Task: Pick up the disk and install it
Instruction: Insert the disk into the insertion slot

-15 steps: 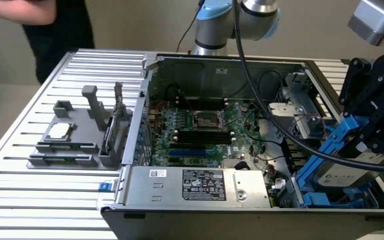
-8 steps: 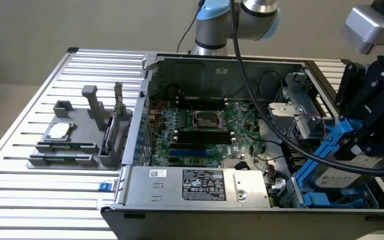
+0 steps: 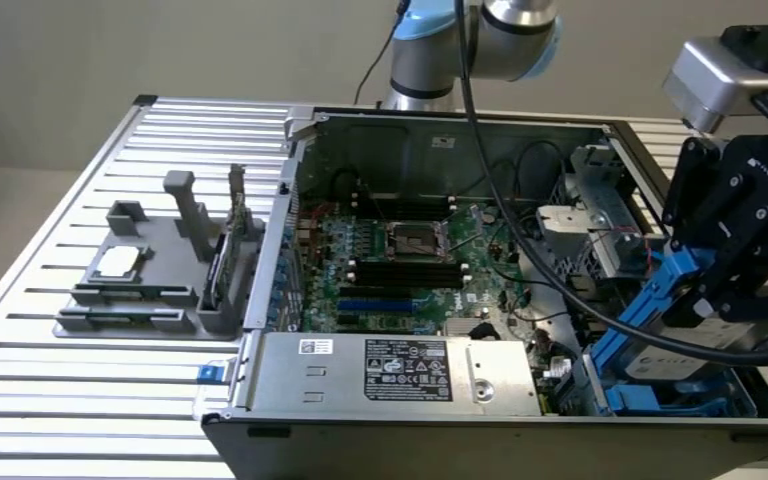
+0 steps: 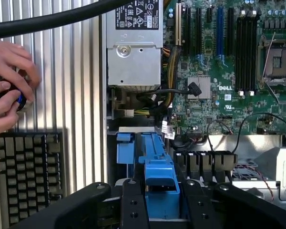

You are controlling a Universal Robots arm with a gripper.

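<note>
Tool [image 4: 159,202] clamped on the disk [image 3: 644,320], tilted over the bay in the case [image 3: 491,445] corner at the exterior view's right, near the power supply [image 3: 404,368]. On the tabletop [image 4: 86,95] beside the case: keyboard [image 4: 28,176], hands [image 4: 9,67].

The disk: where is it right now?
The disk is at the exterior view's right, tilted in the gripper, over the blue drive bay beside the power-supply box.

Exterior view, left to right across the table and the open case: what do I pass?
From the left: grey holder carrying the small silver chip → upright card slotted in that holder → CPU socket → disk in its blue carrier, gripped by the gripper.
</note>
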